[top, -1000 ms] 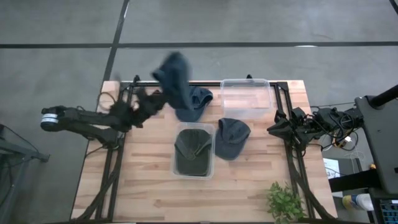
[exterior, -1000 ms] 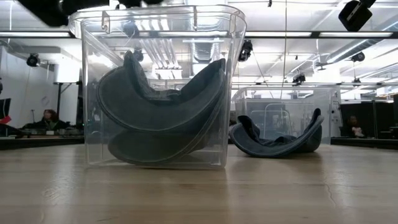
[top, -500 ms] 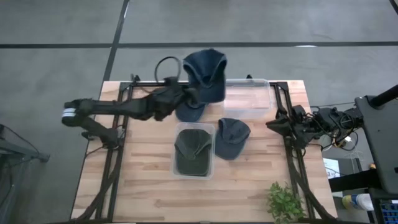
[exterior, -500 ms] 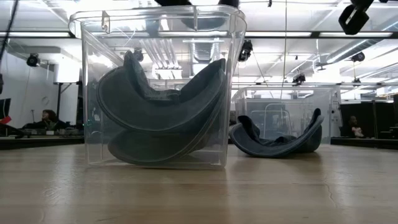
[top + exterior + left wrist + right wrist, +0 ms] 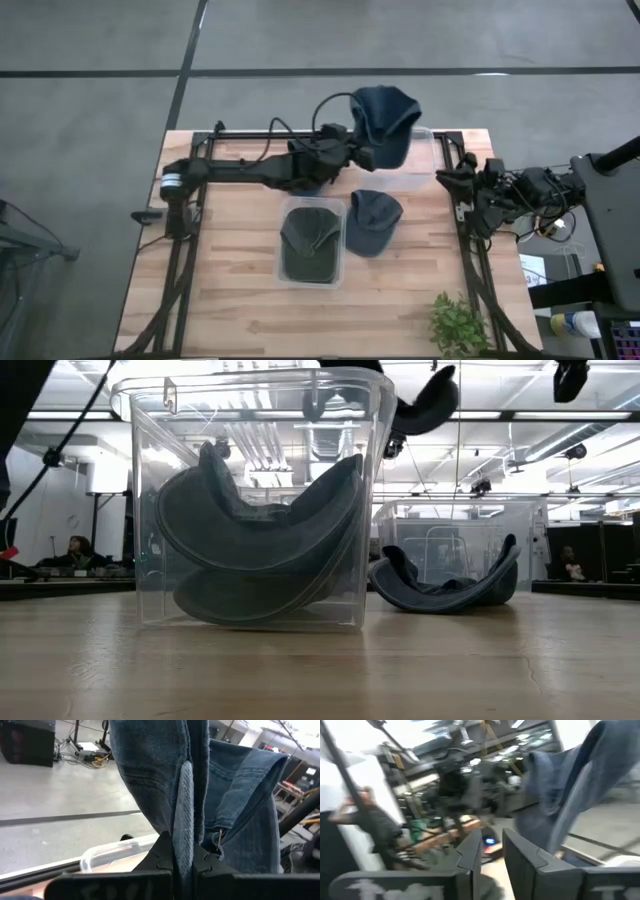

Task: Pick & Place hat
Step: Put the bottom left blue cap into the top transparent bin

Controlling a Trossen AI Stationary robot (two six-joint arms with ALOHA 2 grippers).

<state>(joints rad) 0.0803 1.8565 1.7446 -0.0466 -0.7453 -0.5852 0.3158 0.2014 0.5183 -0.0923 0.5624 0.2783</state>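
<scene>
The denim hat hangs in the air, pinched at a fold of its cloth by the left tool, whose fingers are closed tight on the fabric in the left wrist view; seen from above it hovers over the far-left part of the empty bin at the tabletop's far edge. This looks like the carrying step of the pick and place, with the hat lifted and nearly over where it seems meant to go. As a judgement, the next move calls for bringing the hat squarely above the empty bin's opening, lowering it until the loose crown and brim are inside the walls, and only then opening the fingers, since the cloth dangles and could catch on the rim or drape over it. Toward the camera's side of the empty bin a second hat lies flat on the wood, touching or just beside a filled bin that already holds a dark hat; in the low view that hat curls up against the clear walls. The right tool is moving at the tabletop's right edge, beside the empty bin, its fingers a narrow gap apart and holding nothing. A small plant stands at the near right corner. No brand, label or readable writing shows on the hats or bins; faint marks on the left wrist's housing are too unclear to read.
</scene>
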